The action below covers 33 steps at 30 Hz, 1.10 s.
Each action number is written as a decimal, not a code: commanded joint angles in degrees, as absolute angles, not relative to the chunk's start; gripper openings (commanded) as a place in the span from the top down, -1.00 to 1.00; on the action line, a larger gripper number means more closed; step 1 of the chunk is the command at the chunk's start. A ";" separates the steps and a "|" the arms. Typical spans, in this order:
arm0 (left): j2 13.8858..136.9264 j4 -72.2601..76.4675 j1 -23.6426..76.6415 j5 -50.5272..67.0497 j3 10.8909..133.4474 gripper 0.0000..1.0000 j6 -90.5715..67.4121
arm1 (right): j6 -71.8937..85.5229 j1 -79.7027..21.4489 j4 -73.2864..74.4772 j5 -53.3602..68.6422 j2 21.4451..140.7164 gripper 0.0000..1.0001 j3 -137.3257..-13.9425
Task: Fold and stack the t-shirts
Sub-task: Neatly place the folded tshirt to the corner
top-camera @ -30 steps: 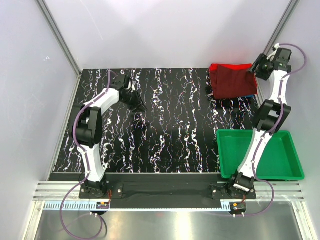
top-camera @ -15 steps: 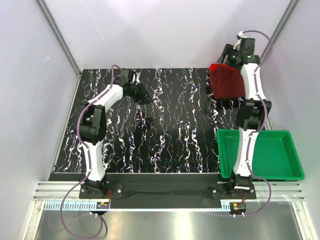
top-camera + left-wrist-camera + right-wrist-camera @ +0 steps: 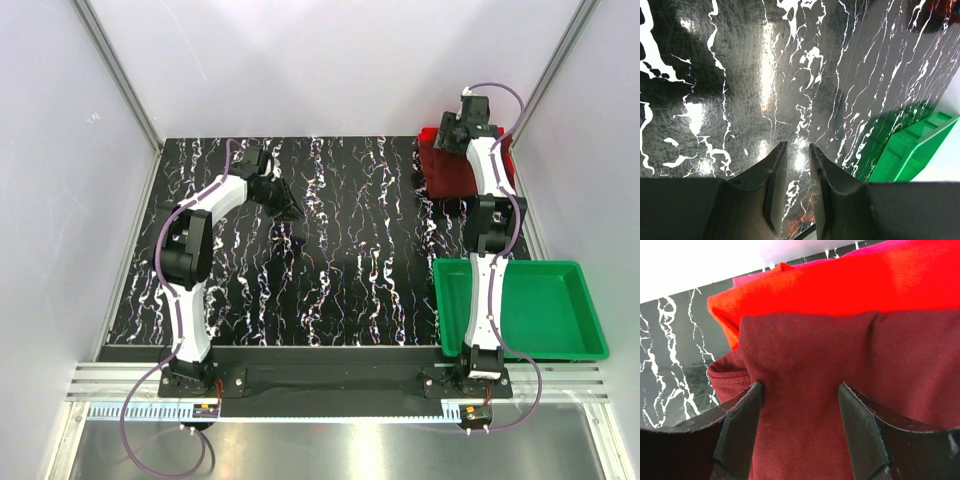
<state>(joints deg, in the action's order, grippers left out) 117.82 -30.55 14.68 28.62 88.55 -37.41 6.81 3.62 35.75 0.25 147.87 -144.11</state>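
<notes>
Your right claw point(image 3: 800, 387) has swung in over the maroon t-shirt point(image 3: 805, 440) beyond the green tray point(image 3: 550, 264), fingers apart astride a ridge of cloth. The red t-shirt point(image 3: 865, 285) lies beneath. Your left claw point(image 3: 796, 147), left of the tray, is narrowly apart and holds nothing.

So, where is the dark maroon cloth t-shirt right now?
In the top view, the dark maroon t-shirt lies at the far right of the table, on top of the bright red t-shirt, beyond the green plastic tray, under the right gripper.
</notes>
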 commanded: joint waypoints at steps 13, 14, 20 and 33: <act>116.02 -29.80 14.68 29.00 88.24 0.45 -35.86 | 8.35 0.62 25.23 -3.78 144.85 -0.38 -142.74; 115.93 -29.71 14.68 29.00 88.07 0.45 -35.95 | 8.26 0.44 24.79 -3.87 144.76 -0.39 -142.47; 115.93 -29.97 14.68 29.36 87.98 0.46 -35.68 | 7.39 0.35 27.51 -6.24 147.47 -0.27 -144.84; 116.46 -30.76 14.59 29.97 88.24 0.47 -35.42 | 4.66 -2.81 29.36 -13.17 148.01 -0.29 -145.82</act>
<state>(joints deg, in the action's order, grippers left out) 117.82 -31.14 14.68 28.69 88.44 -36.42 5.78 -0.99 29.87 -9.52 148.38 -143.39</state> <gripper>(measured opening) 0.268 0.628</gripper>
